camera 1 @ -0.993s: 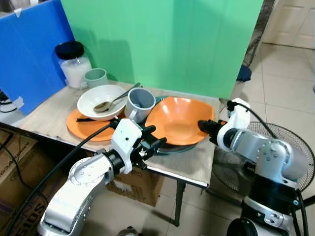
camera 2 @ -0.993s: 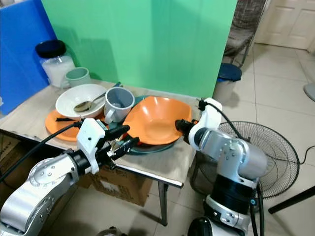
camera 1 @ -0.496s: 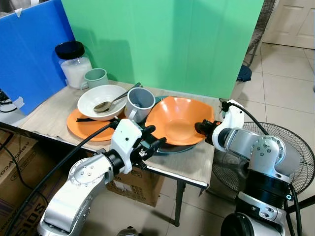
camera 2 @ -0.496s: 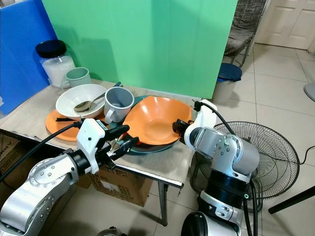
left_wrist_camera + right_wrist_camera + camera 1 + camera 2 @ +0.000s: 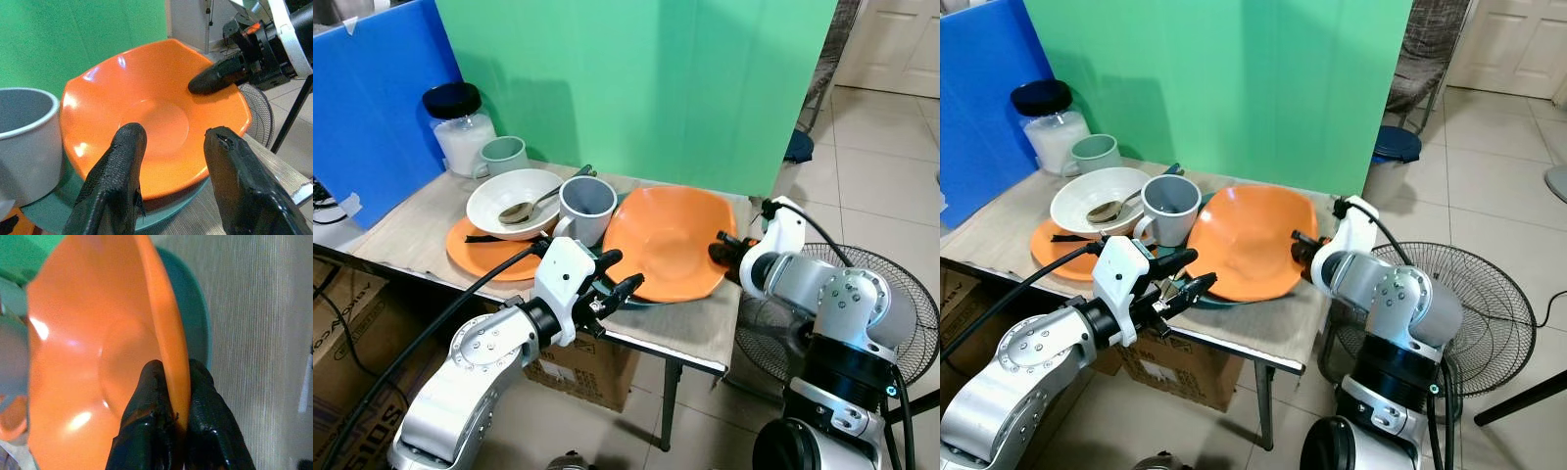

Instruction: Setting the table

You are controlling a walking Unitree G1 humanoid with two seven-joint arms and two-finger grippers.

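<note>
An orange bowl (image 5: 664, 245) is tipped up on its near-left side over a teal plate (image 5: 1197, 297) at the right end of the table. My right gripper (image 5: 722, 251) is shut on the bowl's right rim; in the right wrist view the fingers (image 5: 146, 431) pinch the rim. My left gripper (image 5: 615, 275) is open at the table's front edge, just in front of the teal plate, holding nothing. A grey mug (image 5: 588, 209) stands against the bowl's left side. A white bowl (image 5: 514, 199) with a spoon (image 5: 524, 208) sits on an orange plate (image 5: 481, 252).
At the back left stand a green mug (image 5: 503, 154) and a black-lidded jar (image 5: 461, 127). Blue (image 5: 372, 98) and green (image 5: 636, 78) boards wall off the back of the table. A floor fan (image 5: 891, 294) stands right of the table, and cardboard boxes (image 5: 342, 323) sit beneath it.
The right gripper has lifted the orange bowl's right rim, tilting the bowl more upright toward the grey mug. The left gripper has stayed where it was.
</note>
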